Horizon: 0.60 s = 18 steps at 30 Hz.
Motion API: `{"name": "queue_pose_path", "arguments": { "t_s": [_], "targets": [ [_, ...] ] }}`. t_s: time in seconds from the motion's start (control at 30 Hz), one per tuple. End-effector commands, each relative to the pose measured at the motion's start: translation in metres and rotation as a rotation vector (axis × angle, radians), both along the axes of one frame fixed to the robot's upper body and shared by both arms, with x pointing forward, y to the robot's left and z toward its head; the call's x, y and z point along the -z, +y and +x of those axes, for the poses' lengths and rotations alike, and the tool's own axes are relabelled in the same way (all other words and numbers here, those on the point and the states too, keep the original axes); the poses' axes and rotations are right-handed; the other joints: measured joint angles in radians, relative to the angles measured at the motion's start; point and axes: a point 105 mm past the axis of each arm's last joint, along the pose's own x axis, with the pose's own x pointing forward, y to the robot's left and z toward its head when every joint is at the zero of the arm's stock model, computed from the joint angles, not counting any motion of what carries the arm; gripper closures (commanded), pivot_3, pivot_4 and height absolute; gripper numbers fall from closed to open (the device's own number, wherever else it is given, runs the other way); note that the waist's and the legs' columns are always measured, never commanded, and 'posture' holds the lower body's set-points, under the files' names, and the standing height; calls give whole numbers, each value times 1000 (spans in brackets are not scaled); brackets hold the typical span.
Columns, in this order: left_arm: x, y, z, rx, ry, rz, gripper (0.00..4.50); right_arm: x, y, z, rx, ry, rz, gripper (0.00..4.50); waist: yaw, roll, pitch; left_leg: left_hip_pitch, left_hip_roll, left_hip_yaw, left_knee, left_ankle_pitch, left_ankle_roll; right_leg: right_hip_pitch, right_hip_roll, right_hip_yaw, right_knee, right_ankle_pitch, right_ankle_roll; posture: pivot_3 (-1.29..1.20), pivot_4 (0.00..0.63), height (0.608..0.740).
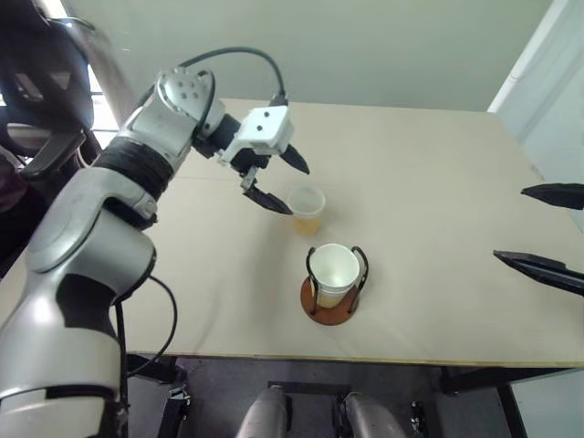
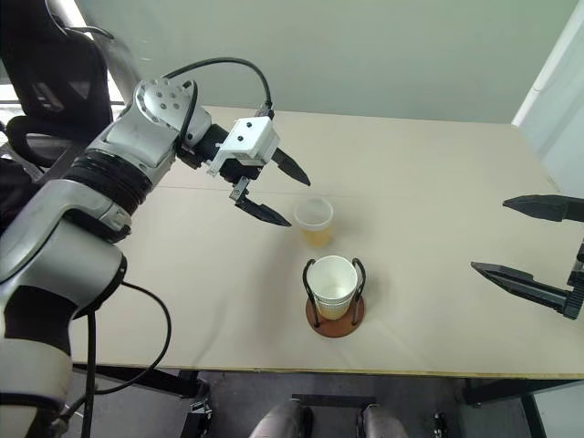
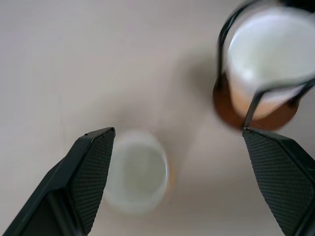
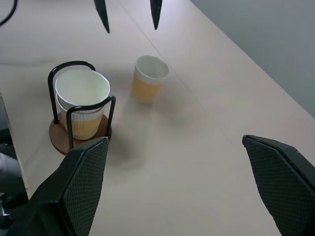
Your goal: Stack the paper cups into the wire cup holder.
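A loose paper cup (image 1: 306, 211) stands upright on the beige table (image 1: 429, 164), tan outside and white inside. My left gripper (image 1: 292, 187) hangs open just above and to the left of it, with the lower fingertip close to its rim and nothing held. In the left wrist view the cup (image 3: 138, 178) sits beside one finger (image 3: 86, 184), off the middle of the gap. In front of it stands the wire cup holder (image 1: 332, 316), with nested paper cups (image 1: 335, 269) between its black loops. My right gripper (image 2: 490, 234) is open and empty at the table's right side.
The table's front edge (image 1: 365, 358) runs just in front of the holder. A black office chair (image 2: 55, 82) stands at the back left. A cable (image 1: 228, 57) loops over my left forearm. Bare tabletop lies between the holder and my right gripper.
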Motion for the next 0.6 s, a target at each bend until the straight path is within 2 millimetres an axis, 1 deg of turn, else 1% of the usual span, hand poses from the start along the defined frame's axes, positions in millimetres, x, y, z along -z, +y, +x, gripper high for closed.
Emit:
{"name": "queue_pose_path", "arguments": {
  "t_s": [0.03, 0.07, 0.17, 0.27, 0.37, 0.47, 0.6],
  "targets": [
    [3, -5, -3, 24, 36, -14, 54, -7, 0, 1, -7, -39, -29, 0, 6, 0, 0, -1, 0, 0, 0, 0, 0, 0, 0, 0, 0, 0, 1, 0, 150, 740],
    [7, -6, -2, 20, 48, -17, 54, -7, 0, 2, -8, -40, -30, 0, 8, 0, 0, -2, 0, 0, 1, 0, 0, 0, 0, 0, 0, 1, 1, 0, 150, 740],
    [27, -9, 2, 21, 62, 4, 54, -8, 1, 2, -11, -41, -33, 0, 10, 0, 0, -3, -2, 0, 2, 1, -1, -1, -1, 0, -1, 1, 3, 0, 150, 740],
    [38, -11, 4, 19, 66, 20, 54, -8, 2, 1, -10, -41, -37, 0, 10, 0, 0, -3, -2, 3, 2, 1, -2, -1, -3, 0, -1, 0, 4, 0, 150, 740],
    [50, -8, 6, 7, 74, 59, 54, -9, 3, 0, -8, -41, -40, 0, 10, 0, 0, -2, -2, 4, 1, 2, -3, -2, -3, 1, -1, 0, 5, 0, 150, 740],
    [59, -7, 10, -12, 45, 78, 54, -9, 3, -2, -4, -41, -42, 0, 10, 0, 0, -2, -2, 4, 1, 1, -2, -1, -3, 1, -1, -1, 6, 0, 150, 740],
    [62, -14, 11, -7, 45, 71, 54, -10, 4, -4, 1, -42, -41, 0, 11, 0, 0, -2, -3, 4, 2, 1, -1, -1, -4, 2, -1, -1, 7, 0, 150, 740]
  ]
}}
